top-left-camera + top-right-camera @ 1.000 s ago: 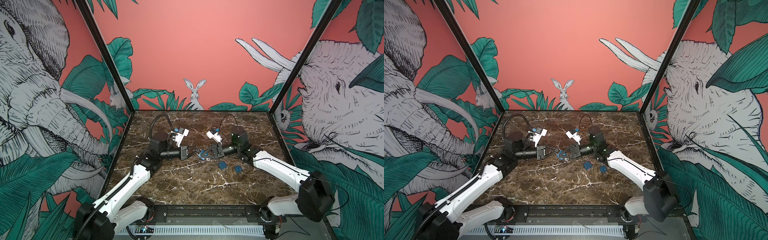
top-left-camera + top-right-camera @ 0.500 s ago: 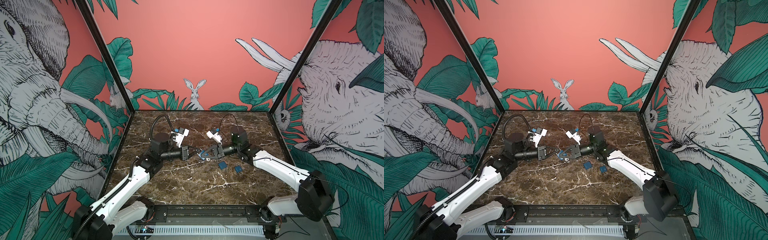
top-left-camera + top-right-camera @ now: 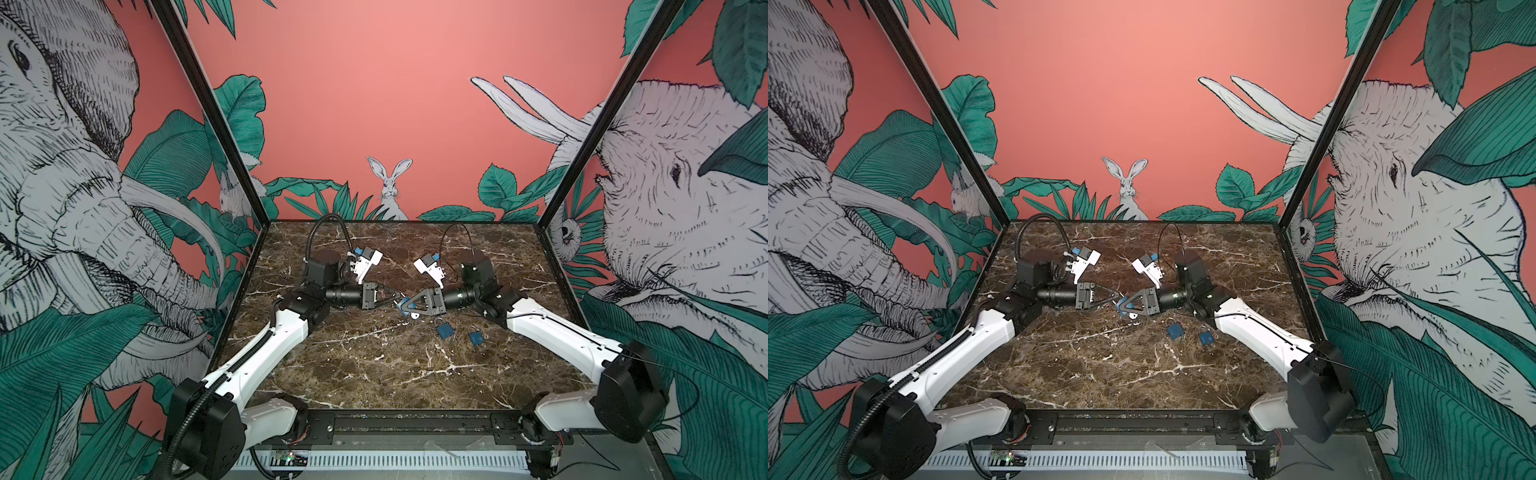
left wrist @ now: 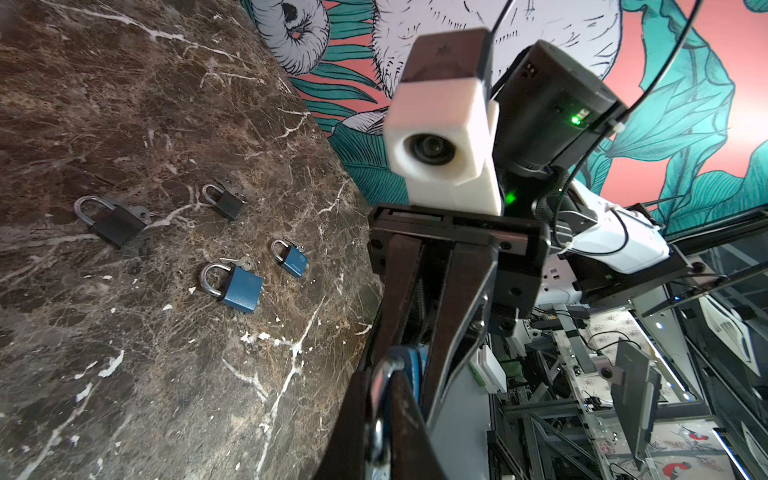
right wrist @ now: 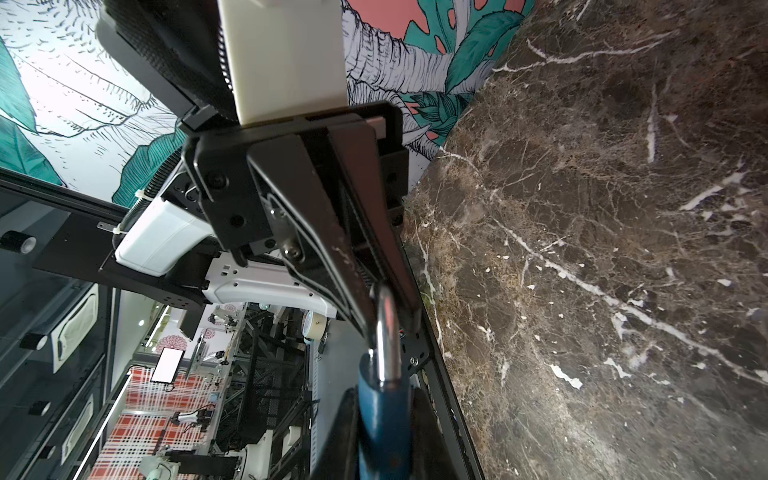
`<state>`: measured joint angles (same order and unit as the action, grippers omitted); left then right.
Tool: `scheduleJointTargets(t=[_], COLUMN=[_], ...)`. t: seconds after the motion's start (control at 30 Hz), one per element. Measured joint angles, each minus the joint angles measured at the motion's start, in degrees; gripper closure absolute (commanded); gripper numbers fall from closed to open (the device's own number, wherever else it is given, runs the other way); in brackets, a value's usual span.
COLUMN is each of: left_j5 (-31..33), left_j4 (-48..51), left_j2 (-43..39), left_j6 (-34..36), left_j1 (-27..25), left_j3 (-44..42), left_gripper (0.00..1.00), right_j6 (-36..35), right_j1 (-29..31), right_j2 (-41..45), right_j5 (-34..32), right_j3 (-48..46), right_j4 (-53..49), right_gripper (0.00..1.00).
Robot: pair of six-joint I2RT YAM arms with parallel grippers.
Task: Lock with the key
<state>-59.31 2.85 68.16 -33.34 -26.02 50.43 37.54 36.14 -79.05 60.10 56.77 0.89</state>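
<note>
Reaching in from both sides, our two arms are held high and nearly level over the marble table (image 3: 374, 374), their fingertips meeting near its middle. We see the right gripper (image 3: 409, 305) clamped on the body of a blue padlock (image 5: 384, 415), while the left gripper (image 3: 392, 297) is pinched tight on its silver shackle (image 5: 386, 320). Whether the shackle is latched, we cannot tell. A small pale metal piece (image 3: 414, 316) shows just beneath the lock, too small to name. Two spare blue padlocks (image 3: 445, 330) lie nearby beside the right arm. The left wrist view shows two black padlocks (image 4: 116, 224) beyond them.
</note>
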Motion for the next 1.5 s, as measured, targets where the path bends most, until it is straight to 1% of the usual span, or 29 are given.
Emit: scheduleJointTargets(t=[0.1,0.13,0.33,0.6,0.7,0.77,0.87,0.97,1.1,1.33,1.4,1.43,1.47,1.5], left_j5=[-1.7,-2.1,-3.3,-4.3,-4.3,-4.3,-4.3,-4.3,-4.4,-4.2,-4.0,-3.9,-3.8,-3.3], left_j4=[-0.4,-0.4,-0.7,-1.0,-0.8,-0.7,-0.5,-0.6,-0.8,-1.6,-3.0,-3.7,-4.4,-5.0], left_j2=[0.4,0.5,0.5,1.0,1.4,1.9,2.3,2.4,2.4,2.4,2.3,2.3,2.3,2.2], left_j6=[0.0,0.0,-0.1,-1.2,-1.7,-2.4,-3.0,-3.1,-3.1,-3.8,-4.7,-5.6,-6.4,-7.2], left_j1=[0.6,0.7,1.2,1.7,1.9,1.9,2.0,2.0,2.1,2.1,2.3,2.4,2.7,2.8], left_j3=[0.0,0.0,0.0,0.0,0.0,0.0,0.0,0.0,0.0,-0.2,-0.8,-1.2,-1.5,-1.9], left_gripper=[0.9,0.89,0.87,0.88,0.83,0.83,0.85,0.88,1.0,1.0,1.0,1.0,1.0,1.0], right_j6=[-1.5,-1.9,-3.0,-3.6,-4.0,-4.7,-5.0,-5.0,-4.7,-4.5,-4.3,-4.1,-3.9,-3.7], right_j1=[0.2,0.3,0.5,0.6,0.7,1.0,1.0,1.0,1.0,1.0,1.0,1.0,1.0,1.0], right_j2=[0.0,0.0,0.0,0.0,0.0,0.0,0.0,0.0,0.0,0.0,0.0,0.0,-0.1,-0.2], right_j5=[-0.6,-0.7,-0.9,-1.6,-2.5,-3.5,-4.4,-4.6,-4.6,-4.6,-4.8,-5.1,-5.5,-5.7], right_j3=[0.6,0.8,1.2,1.3,1.5,1.6,1.6,1.6,1.6,1.6,1.6,1.6,1.4,1.2], right_j4=[-1.4,-1.8,-2.2,-2.1,-2.1,-2.1,-2.1,-2.2,-2.1,-1.7,-1.6,-1.5,-1.2,-0.7], right_gripper=[1.0,1.0,1.0,1.0,1.0,1.0,1.0,1.0,1.0,1.0,0.74,0.65,0.6,0.59])
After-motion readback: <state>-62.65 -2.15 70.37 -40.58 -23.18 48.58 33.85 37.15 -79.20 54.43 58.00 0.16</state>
